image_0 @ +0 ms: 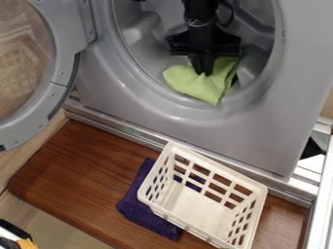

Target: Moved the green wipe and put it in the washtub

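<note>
At the upper centre of the frame, the gripper (204, 72) points down into the washtub (139, 61). Its fingers are nearly together, narrow, and seem to pinch the green wipe (203, 86) near its upper part. The wipe lies bunched at the lower part of the round opening, a loose corner pointing down towards the rim. At upper left the door (60, 80) stands open.

Lower down, on the brown desk (78, 165), a white basket (218, 221) sits right of centre, partly over a folded purple towel (146, 216).

The wipe looks thin, soft and light, so weight should be no trouble and nothing in it can break. It will fold under a push rather than slide as one piece. The best hold is a raised fold near the middle, with enough cloth pinched that it does not slip out; a grip on one edge would leave a long tail to trail over the rim. The job looks nearly done: what seems left is to draw the loose corner inside, let go, and lift away without dragging the cloth.
</note>
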Controlling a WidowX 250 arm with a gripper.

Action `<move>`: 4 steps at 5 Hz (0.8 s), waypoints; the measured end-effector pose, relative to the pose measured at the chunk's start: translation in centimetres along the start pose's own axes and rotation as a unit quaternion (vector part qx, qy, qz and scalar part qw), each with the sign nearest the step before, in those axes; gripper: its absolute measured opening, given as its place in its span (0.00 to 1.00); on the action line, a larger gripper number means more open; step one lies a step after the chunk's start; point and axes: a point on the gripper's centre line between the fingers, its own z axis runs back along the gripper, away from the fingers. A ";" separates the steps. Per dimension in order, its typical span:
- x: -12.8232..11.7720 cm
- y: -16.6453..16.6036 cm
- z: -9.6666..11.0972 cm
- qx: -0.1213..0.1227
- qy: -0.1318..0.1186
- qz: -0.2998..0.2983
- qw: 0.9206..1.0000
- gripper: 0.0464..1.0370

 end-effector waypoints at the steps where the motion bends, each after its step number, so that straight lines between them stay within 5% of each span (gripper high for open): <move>1: -0.6 -0.2 -0.1 0.009 0.014 0.000 1.000 0.33; 3: -2.2 -0.5 -0.1 0.023 0.026 -0.005 0.999 0.92; 4: -2.1 -1.1 0.9 0.008 0.018 -0.010 1.000 0.97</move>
